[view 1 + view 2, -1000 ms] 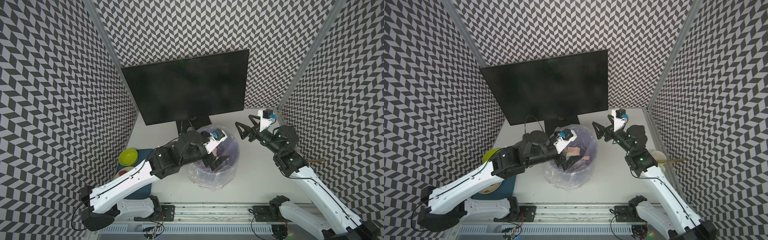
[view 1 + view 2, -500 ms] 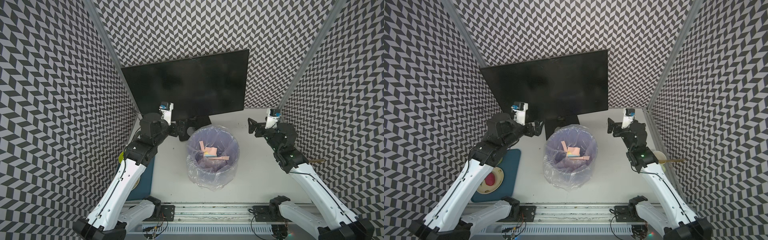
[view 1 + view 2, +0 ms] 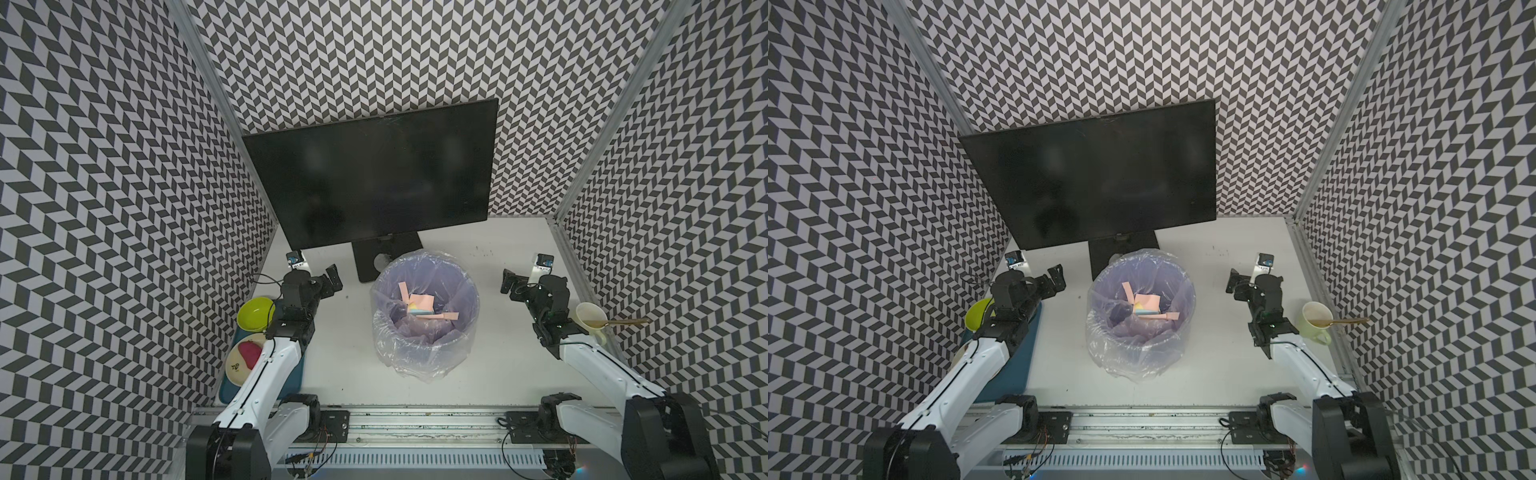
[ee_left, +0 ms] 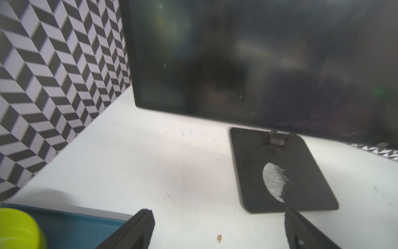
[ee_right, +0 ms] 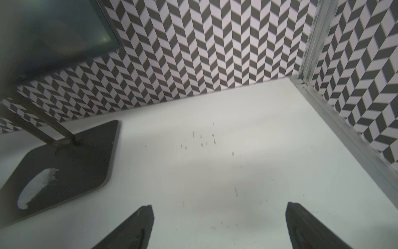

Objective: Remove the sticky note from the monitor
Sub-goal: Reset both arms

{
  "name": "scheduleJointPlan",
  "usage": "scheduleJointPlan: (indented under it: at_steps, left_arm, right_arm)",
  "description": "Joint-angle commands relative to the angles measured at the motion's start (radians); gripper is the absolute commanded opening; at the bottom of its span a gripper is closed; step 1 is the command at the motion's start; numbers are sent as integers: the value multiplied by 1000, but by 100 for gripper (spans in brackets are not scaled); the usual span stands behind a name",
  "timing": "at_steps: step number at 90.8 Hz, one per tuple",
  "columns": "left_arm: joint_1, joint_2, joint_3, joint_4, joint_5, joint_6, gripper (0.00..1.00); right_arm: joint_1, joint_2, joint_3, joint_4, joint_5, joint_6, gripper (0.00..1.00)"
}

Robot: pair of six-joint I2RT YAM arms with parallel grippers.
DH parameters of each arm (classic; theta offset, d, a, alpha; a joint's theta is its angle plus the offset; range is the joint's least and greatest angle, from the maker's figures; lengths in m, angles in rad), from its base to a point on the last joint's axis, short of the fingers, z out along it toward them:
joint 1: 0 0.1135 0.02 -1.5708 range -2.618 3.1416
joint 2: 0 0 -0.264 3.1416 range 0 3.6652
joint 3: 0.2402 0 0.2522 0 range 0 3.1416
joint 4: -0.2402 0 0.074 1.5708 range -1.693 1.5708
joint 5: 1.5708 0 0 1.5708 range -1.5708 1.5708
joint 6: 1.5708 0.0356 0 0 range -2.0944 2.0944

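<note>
- My left pincer [image 3: 332, 279] has its fingers spread wide with nothing between them. It hangs at about 10 o'clock from the bin [image 3: 415, 357], well short of the screen.
- In the left wrist view, the left pincer [image 4: 217, 213] has only bare white table [image 4: 150, 172] between its tips.
- My right pincer [image 3: 509, 283] is spread apart too and empty, at about 2 o'clock from the bin. The right wrist view shows it [image 5: 219, 207] over bare table.
- The monitor [image 3: 374, 178] stands at 12 o'clock on the table, near the back wall. Its screen is dark in both top views [image 3: 1096, 178].
- Its flat black stand base [image 4: 280, 172] has a worn white patch. It sits just behind the bin, at the bin's 11 o'clock.
- Pink, yellow and blue sticky notes [image 3: 422, 305] lie inside the plastic-lined bin at the table's centre.
- At 8 o'clock, under my left arm, a blue tray [image 3: 1021, 357] carries a green bowl [image 3: 254, 313] and a plate [image 3: 237, 365].
- At 3 o'clock, beside my right arm, stands a mug [image 3: 590, 322] with a spoon [image 3: 623, 321] across it.
</note>
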Motion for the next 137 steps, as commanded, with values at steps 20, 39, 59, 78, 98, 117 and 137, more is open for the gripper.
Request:
scheduleJointPlan:
  at_steps: [20,39,59,78,98,117,137]
  left_arm:
    - [2,207,-204,620,-68,277,100]
    - [56,375,-257,928,59,337,100]
    - [67,464,-265,1039,120,328,100]
    - [69,470,-284,1081,122,327,100]
    - [68,463,-290,1083,116,325,100]
    - [67,443,-311,1103,126,332,100]
    - [51,349,-345,1092,124,351,100]
  right_arm:
    - [-4,211,-158,648,134,-153,99]
    - [-58,372,-203,939,-54,-189,99]
    - [-57,398,-181,917,-36,-186,99]
    - [-58,396,-169,885,-22,-172,99]
    - [-61,388,-163,857,-37,-180,99]
    - [-61,389,-161,855,-38,-179,99]
    - [-60,360,-190,890,-35,-183,99]
